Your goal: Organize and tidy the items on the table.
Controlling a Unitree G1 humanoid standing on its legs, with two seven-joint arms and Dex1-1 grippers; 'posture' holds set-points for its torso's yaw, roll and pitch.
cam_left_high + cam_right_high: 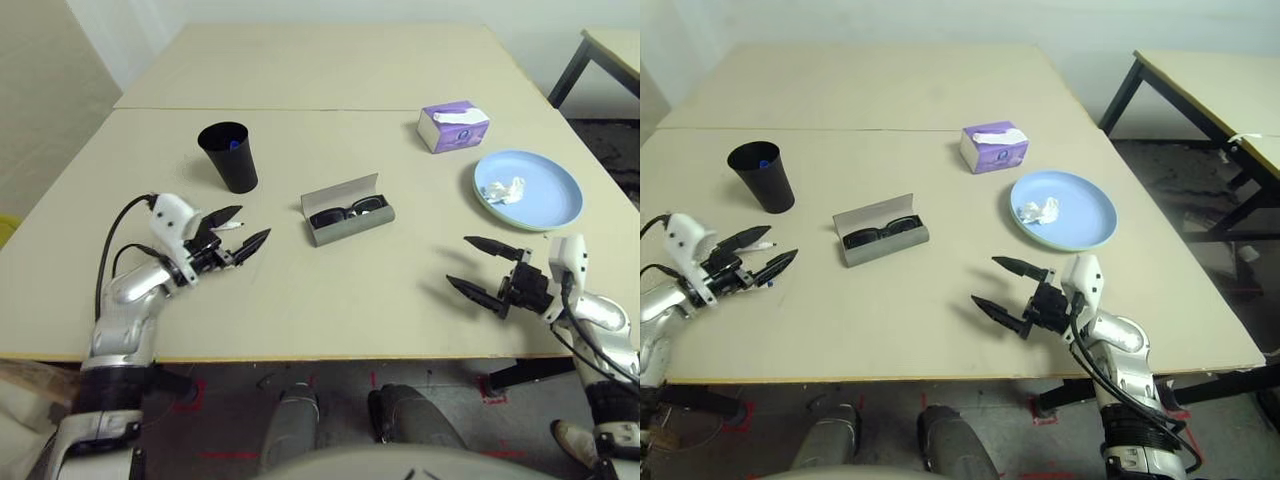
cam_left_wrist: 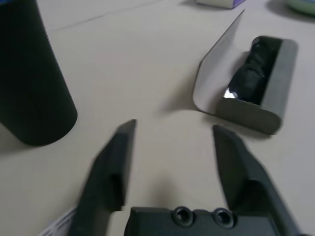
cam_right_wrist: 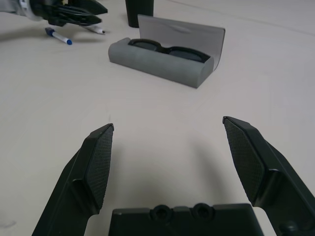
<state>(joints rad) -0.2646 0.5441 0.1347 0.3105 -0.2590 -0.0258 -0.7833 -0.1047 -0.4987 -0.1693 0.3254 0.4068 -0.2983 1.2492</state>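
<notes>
Table (image 1: 330, 290): pale beige, flat matte top, seam line across far half. Grey oblong glasses case (image 1: 347, 210) at centre, lid flipped up, soft felt-like shell, rounded ends; black sunglasses (image 1: 348, 210) lying inside, glossy lenses. Black cup (image 1: 229, 156) at 10 o'clock from case, tapered, smooth matte, something blue inside. Blue plate (image 1: 528, 189) at 3 o'clock from case, round, glossy rim; crumpled white tissue (image 1: 503, 189) sitting on it. Purple tissue box (image 1: 453, 126) at 1 o'clock, rectangular, white sheet poking out. White marker (image 3: 58, 36) with blue cap on tabletop under left gripper (image 1: 240, 229), thin and cylindrical; second thin white marker (image 3: 92, 30) just beside. Left gripper at 8 o'clock from case, black pointed fingers parted, nothing between. Right gripper (image 1: 481, 267) at 4 o'clock, textured pads spread wide, released, grasping nothing.
</notes>
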